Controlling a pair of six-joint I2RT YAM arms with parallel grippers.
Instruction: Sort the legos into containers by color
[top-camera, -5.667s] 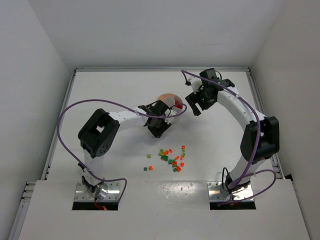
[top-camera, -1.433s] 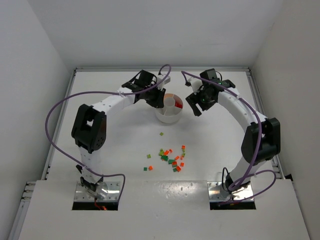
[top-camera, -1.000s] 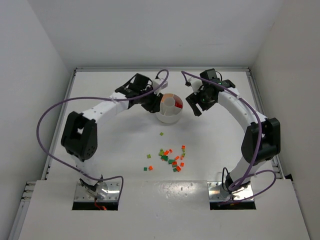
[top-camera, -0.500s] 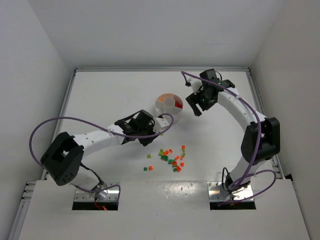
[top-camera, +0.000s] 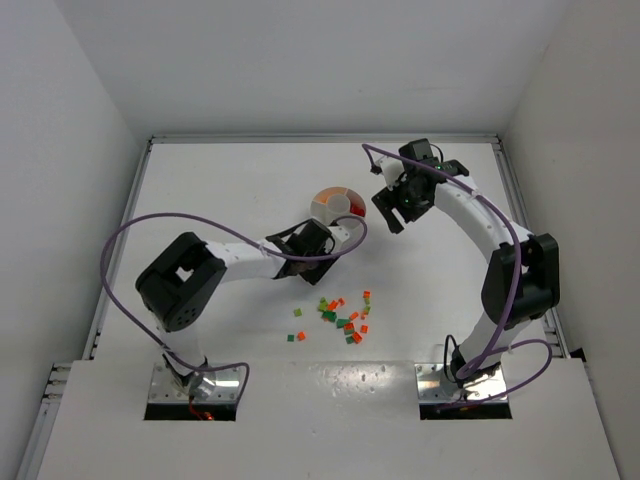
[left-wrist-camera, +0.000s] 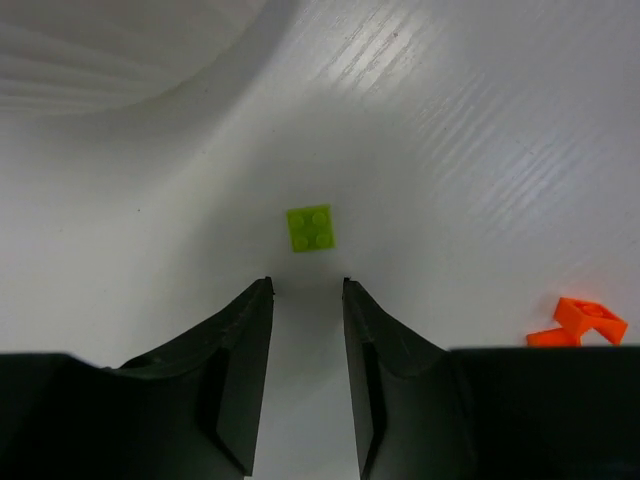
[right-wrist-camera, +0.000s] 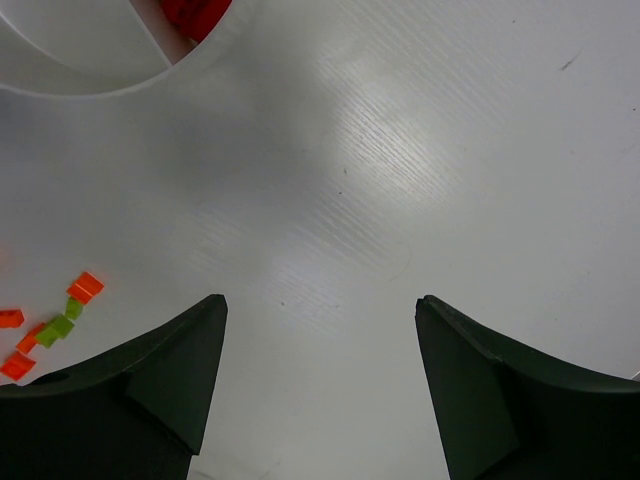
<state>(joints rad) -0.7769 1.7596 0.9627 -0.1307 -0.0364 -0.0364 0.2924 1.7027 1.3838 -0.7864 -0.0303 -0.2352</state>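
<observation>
The lime-green lego (left-wrist-camera: 311, 228) lies flat on the table just ahead of my left gripper (left-wrist-camera: 306, 285), which is open by a narrow gap with nothing between its fingers. In the top view that gripper (top-camera: 316, 243) sits low, just in front of the round white dish (top-camera: 338, 205) whose wedge containers show red and orange. A loose cluster of red, orange and green legos (top-camera: 345, 315) is scattered nearer the bases. My right gripper (top-camera: 390, 212) hovers right of the dish, wide open and empty (right-wrist-camera: 320, 300). Red legos (right-wrist-camera: 195, 12) show inside one wedge.
An orange lego (left-wrist-camera: 588, 318) lies to the right of my left fingers. The dish wall (left-wrist-camera: 120, 50) curves close at upper left in the left wrist view. Several small legos (right-wrist-camera: 60, 325) lie at the left edge of the right wrist view. Raised table rims run along the sides.
My left arm swung from the left side of the dish round to the table in front of it, then moved toward the dish's front side. The right arm has stayed still.
</observation>
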